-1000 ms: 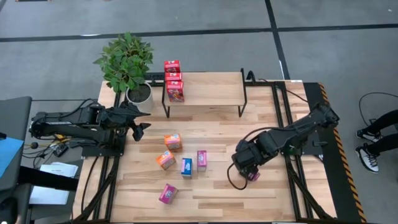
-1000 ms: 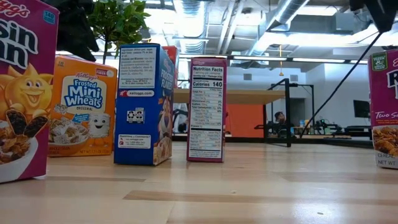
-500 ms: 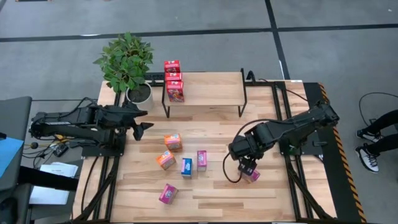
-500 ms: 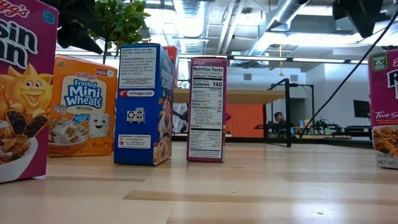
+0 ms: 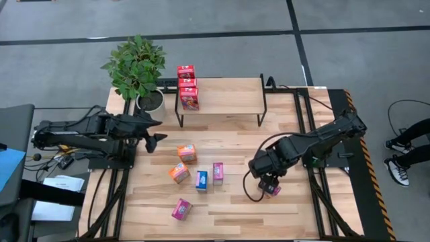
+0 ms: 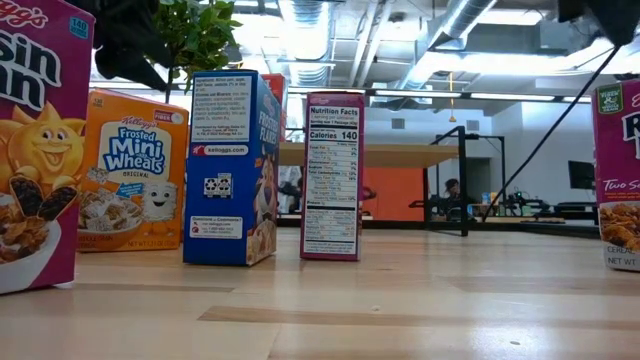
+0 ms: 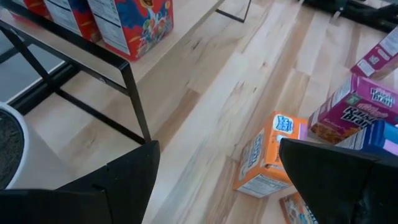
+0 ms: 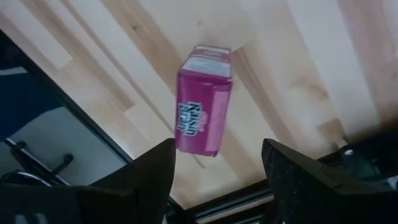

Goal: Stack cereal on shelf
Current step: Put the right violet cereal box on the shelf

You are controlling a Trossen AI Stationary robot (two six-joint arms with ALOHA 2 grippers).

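Three red boxes [image 5: 187,87] stand on shelf [image 5: 228,97], left end | five boxes mid-table — left gripper [image 5: 156,129] open, empty, near orange box [image 5: 187,153] | right gripper [image 5: 268,181] open, above magenta box [image 8: 203,109], not touching

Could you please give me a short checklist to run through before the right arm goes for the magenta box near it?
1. right gripper open: ok, fingers spread.
2. Gripper above the magenta box: ok, box lies between the fingers in the wrist view.
3. Box not yet gripped: ok, it stands on the table.
4. Free space on the shelf: ok, only three red boxes at its left end.
5. left gripper clear of the path: ok, open, holding nothing, near the plant.
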